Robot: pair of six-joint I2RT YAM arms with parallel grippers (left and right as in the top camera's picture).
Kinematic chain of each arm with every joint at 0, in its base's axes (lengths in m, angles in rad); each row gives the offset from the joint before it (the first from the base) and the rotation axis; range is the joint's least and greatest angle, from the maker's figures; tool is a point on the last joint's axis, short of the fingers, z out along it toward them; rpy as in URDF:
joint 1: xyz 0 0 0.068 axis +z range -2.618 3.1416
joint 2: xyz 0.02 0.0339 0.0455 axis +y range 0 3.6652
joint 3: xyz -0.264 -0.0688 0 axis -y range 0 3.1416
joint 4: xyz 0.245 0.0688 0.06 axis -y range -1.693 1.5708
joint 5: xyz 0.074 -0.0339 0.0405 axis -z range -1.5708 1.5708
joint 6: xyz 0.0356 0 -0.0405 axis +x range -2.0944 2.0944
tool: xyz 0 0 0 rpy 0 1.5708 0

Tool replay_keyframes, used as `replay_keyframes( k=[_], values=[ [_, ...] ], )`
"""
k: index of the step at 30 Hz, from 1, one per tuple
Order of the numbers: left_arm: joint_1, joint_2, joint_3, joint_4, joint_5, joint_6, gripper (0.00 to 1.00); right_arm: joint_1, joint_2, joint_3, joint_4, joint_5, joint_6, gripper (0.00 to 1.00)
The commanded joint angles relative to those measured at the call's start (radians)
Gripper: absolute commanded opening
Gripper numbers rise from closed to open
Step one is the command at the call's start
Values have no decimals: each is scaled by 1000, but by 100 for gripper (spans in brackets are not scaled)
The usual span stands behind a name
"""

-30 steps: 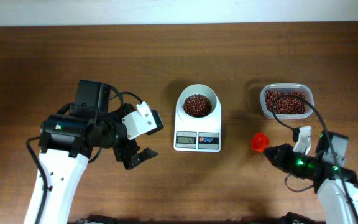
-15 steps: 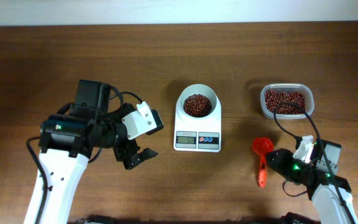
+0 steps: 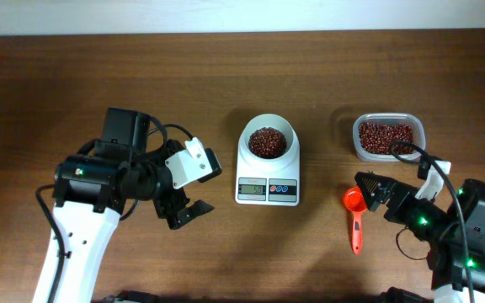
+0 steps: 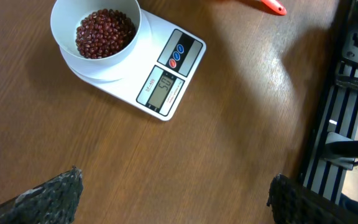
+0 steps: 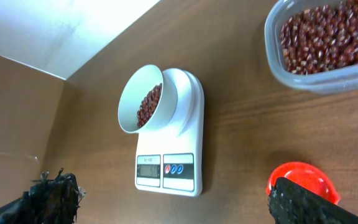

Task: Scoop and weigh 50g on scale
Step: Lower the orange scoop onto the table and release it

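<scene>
Overhead, the brown wood-grain table (image 3: 226, 76) spreads wide, with bare room around the middle. My left pincer (image 3: 207, 183) hangs spread and empty, left of the scale. My right pincer (image 3: 369, 192) is spread too, just beside the scoop's cup. The scale (image 3: 268, 172) sits at centre, a smooth white slab, long axis running far to near, display toward the near edge, round bowl (image 3: 268, 141) of beans at its far end. A clear rounded tub (image 3: 388, 137) stands to the right. The red scoop (image 3: 354, 220) lies flat, handle pointing near.
</scene>
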Motion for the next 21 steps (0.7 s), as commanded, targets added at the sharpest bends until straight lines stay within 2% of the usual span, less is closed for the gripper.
replay_keyframes(
  k=[1, 2, 3, 7, 10, 15, 21],
  values=[
    [4, -3, -3, 1, 14, 8, 99, -3, -9, 13, -132, -21, -69, 99],
    [4, -3, -3, 1, 14, 8, 99, -1, -44, 13, -197, -21, -164, 99],
    [4, -3, -3, 2, 14, 8, 99, 35, -76, 13, -192, -15, -200, 99],
    [4, -3, -3, 1, 14, 8, 99, 278, -291, 7, -143, 267, -198, 99],
    [4, -3, -3, 1, 14, 8, 99, 340, -440, -24, -138, 383, -194, 99],
    [4, -3, -3, 1, 14, 8, 99, 406, -696, -230, 81, 488, -195, 99],
    [4, -3, -3, 1, 14, 8, 99, 405, -734, -442, 370, 592, -195, 99]
  ],
)
